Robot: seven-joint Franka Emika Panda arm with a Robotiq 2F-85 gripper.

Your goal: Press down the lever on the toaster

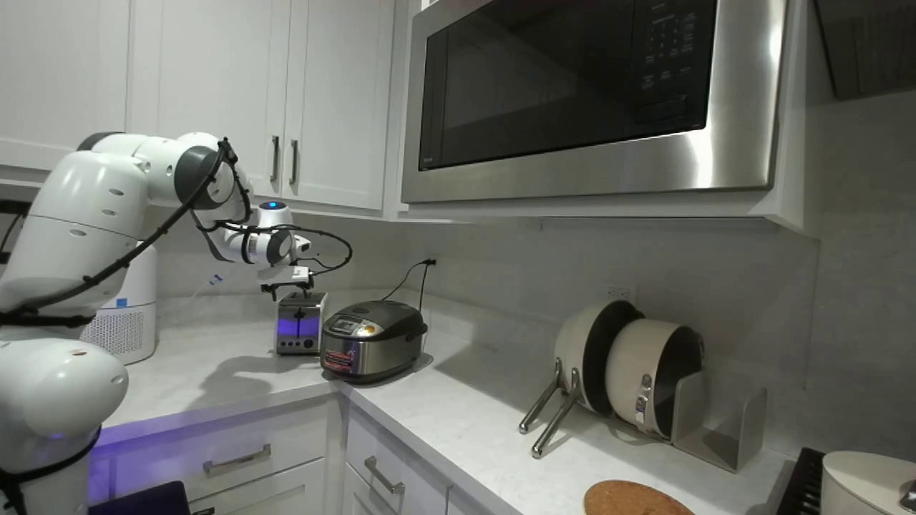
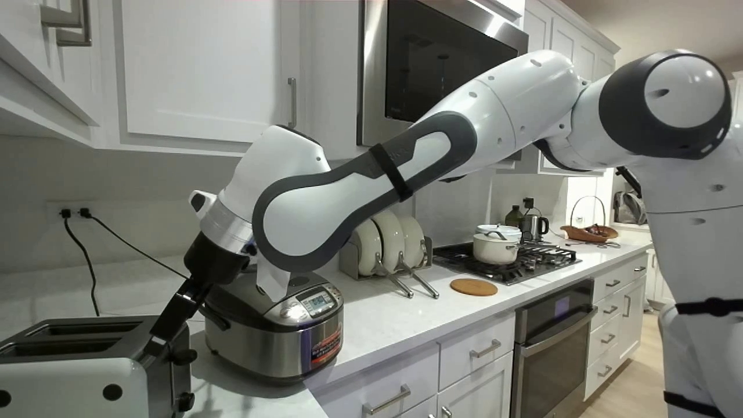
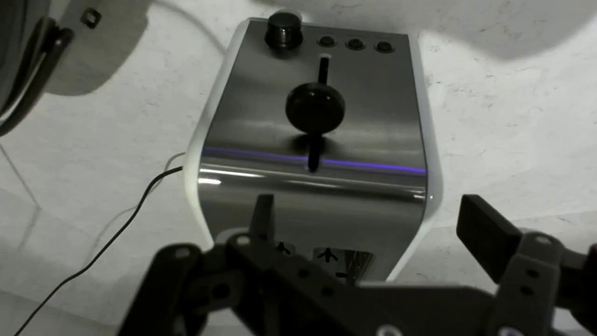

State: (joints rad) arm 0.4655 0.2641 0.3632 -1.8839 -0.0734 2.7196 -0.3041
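Two slots (image 2: 64, 348) in toaster (image 2: 64, 377), contents unseen | pans (image 1: 633, 361) in rack (image 1: 751, 429) | hand (image 3: 368, 205) spread wide, gripping nothing

We saw the silver toaster (image 3: 364, 140) on a pale counter (image 3: 508, 130), its round black lever (image 3: 315, 109) partway along a narrow slot (image 3: 314, 157), near a dark dial (image 3: 283, 31) and three small buttons (image 3: 355, 44); a black cord (image 3: 135, 214) lay beside the toaster, and our fingers (image 3: 487, 238) stood wide apart
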